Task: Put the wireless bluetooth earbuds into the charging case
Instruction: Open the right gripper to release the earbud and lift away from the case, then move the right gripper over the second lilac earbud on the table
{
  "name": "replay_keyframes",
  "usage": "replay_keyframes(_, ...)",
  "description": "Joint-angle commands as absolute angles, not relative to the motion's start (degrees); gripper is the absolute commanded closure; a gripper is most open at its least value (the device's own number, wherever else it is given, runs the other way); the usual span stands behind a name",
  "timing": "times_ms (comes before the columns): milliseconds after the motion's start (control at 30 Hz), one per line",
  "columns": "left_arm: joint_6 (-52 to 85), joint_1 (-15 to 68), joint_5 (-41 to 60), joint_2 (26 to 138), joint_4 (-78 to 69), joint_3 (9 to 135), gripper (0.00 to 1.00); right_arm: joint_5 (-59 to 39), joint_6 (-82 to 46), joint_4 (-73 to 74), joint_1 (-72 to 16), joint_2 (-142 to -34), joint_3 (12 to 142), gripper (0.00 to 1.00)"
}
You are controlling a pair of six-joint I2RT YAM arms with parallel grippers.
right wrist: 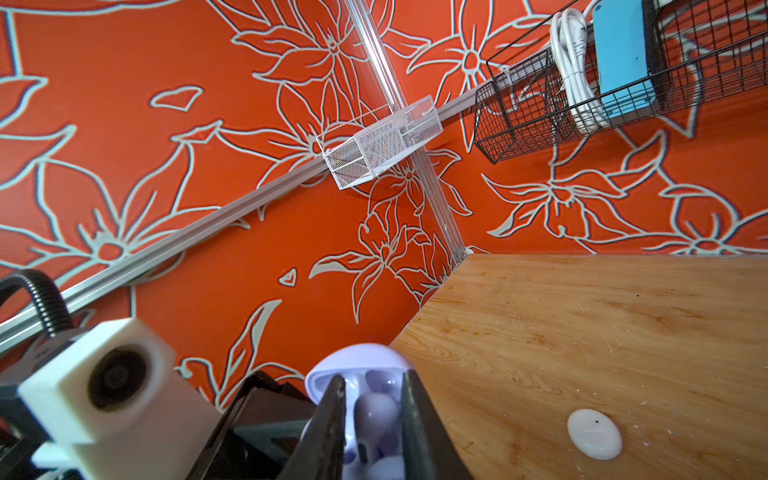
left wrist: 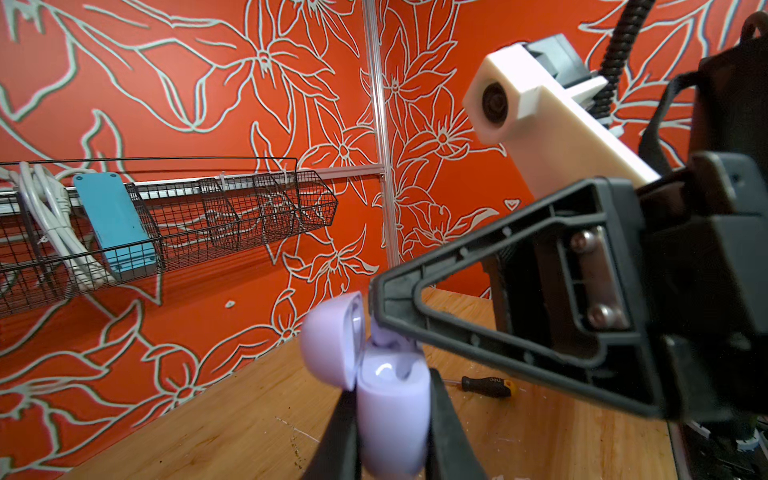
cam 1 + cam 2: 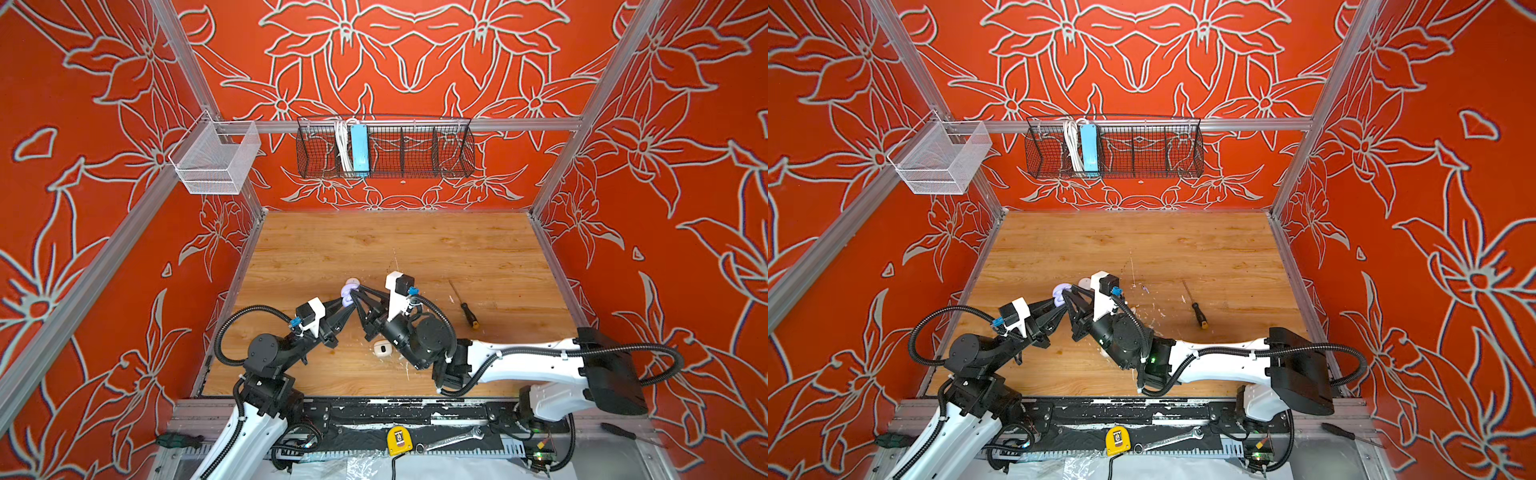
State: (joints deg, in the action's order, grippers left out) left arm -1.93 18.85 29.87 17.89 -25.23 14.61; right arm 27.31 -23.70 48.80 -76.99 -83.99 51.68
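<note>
Wood-grain counter (image 3: 415, 249). Left pincer (image 3: 347, 302) and right pincer (image 1: 374, 380) meet tip to tip above its middle, slightly toward the left edge.

Screwdriver (image 3: 465, 305): flat on the counter, toward the right edge.

Lavender charging case (image 2: 392, 399): body clamped tight in the left pincer, lid hinged open.

White case (image 3: 381, 348): on the counter toward the front edge, just beside the right arm.

Lavender earbud (image 1: 376, 409): sits in the open case between the right pincer's fingers. They stand slightly apart. Whether they pinch it, cannot tell.
</note>
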Motion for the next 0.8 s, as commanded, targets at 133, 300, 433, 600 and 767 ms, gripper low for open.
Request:
replay_keyframes(133,-1.6,19.2,30.8,16.4,-29.3,16.2,1.00,30.1,-22.9,45.5,-77.8,-82.8,48.4,0.53)
replay_keyframes(300,-1.8,19.2,31.1,15.0,-27.6,15.7,1.00,31.7,-20.8,44.7,-77.8,-79.7,47.2,0.51)
replay_keyframes(433,-4.5,19.2,32.5,13.3,-19.8,16.6,1.00,32.2,-16.7,44.6,-77.8,-75.1,45.0,0.40)
replay_keyframes(600,-5.4,19.2,33.9,16.2,-12.5,17.2,1.00,41.7,-13.0,18.2,-75.3,-75.6,56.4,0.25)
replay_keyframes(767,-4.7,19.1,32.1,21.6,-11.5,15.8,1.00,33.7,-22.5,0.8,-61.0,-78.1,59.1,0.25)
